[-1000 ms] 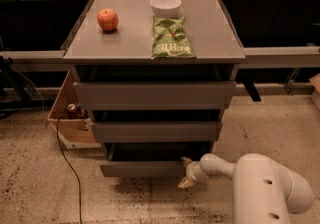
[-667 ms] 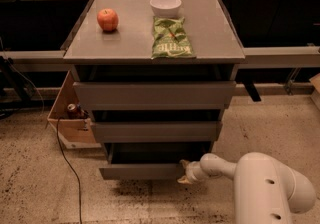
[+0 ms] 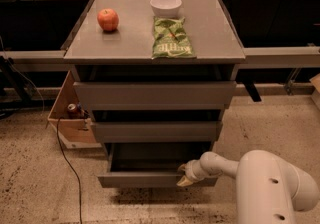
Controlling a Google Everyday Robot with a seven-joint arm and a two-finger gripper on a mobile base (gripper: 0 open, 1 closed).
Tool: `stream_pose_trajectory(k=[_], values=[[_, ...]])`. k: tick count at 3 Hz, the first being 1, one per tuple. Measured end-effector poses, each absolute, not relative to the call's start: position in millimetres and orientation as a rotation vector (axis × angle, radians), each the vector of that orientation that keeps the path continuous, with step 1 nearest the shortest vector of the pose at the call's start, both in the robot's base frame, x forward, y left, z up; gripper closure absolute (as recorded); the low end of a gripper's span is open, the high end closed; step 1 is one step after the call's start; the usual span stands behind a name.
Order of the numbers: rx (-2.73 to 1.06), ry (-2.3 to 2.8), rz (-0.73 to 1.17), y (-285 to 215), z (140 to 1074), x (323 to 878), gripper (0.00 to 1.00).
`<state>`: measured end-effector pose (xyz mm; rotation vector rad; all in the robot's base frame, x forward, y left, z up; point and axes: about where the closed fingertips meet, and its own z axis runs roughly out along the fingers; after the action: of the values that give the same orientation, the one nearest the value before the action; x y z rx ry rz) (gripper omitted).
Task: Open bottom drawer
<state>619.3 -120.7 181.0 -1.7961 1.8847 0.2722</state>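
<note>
Grey cabinet [image 3: 220, 50] with three handleless drawers, seen from the front and above. The bottom drawer [image 3: 140, 180] stands partly open at floor level. Its front edge sits forward of the middle drawer [image 3: 156, 131] and the top drawer [image 3: 155, 95], and a shallow grey interior shows behind the front. The gripper [image 3: 184, 175] is at the right part of that front, at its upper edge; it is about half open. The white arm [image 3: 270, 183] enters from the lower right and fills the floor space on that side of the cabinet. Speckled floor [image 3: 40, 188] lies in front of the drawer and to its left, crossed there by a dark cable [image 3: 67, 160]. A cardboard box [image 3: 70, 130] stands against the cabinet's left side, holding a can [image 3: 73, 110] — its other contents cannot be made out. On the cabinet top, an apple [image 3: 108, 19] lies at the left, well in from the edges. A white bowl [image 3: 166, 5] stands near the back edge, and a green chip bag [image 3: 171, 39] lies just in front of it — its near end is close to the front edge.
</note>
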Motion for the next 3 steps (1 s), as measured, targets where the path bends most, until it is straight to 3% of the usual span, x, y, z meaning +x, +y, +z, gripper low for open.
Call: stream_pose_trajectory(k=[1,2,3], values=[[-1.819,1.868,0.28,-119,191,616,0.19],[-1.946,1.82,0.41,-98,193,560,0.04],[-2.029,1.796,0.491,-87,192,525,0.05]])
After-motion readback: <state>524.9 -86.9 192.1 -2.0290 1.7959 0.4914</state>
